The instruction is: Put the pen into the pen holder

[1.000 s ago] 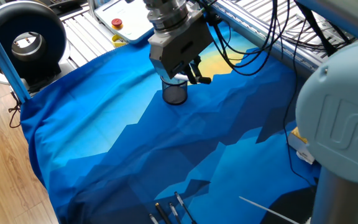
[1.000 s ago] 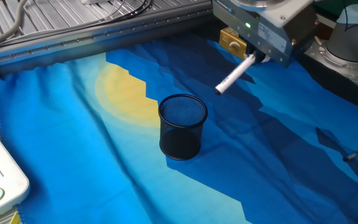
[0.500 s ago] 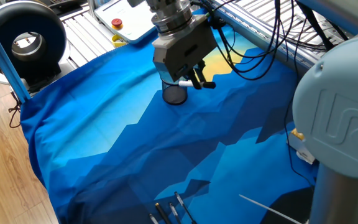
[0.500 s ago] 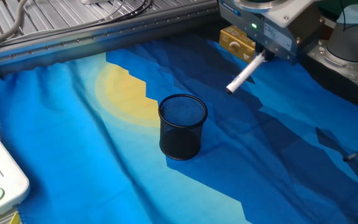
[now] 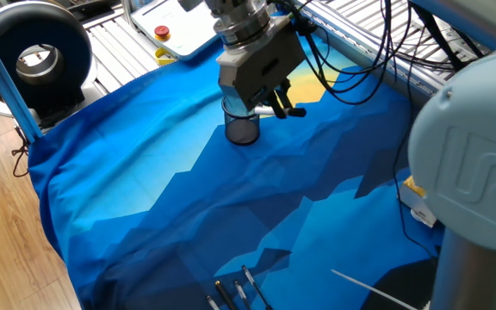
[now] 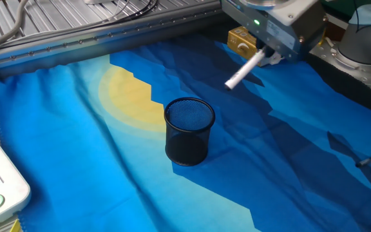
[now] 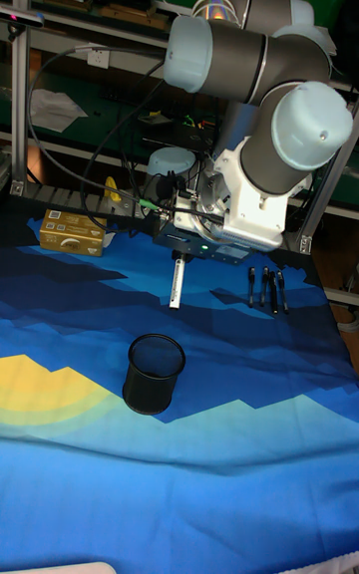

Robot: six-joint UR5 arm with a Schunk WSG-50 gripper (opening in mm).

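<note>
The claw (image 6: 272,57) pinches the pen (image 6: 244,69) by its upper end, tip slanting down in the air above and just beside the pen holder (image 6: 189,131); light, stiff, probably slick plastic, so that end grip looks adequate.

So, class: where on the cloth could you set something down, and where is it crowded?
Free: blue cloth all around the black wire-mesh cup. Crowded: the edge with the dark pens, and beneath the gripper holding the slim white marker.
</note>
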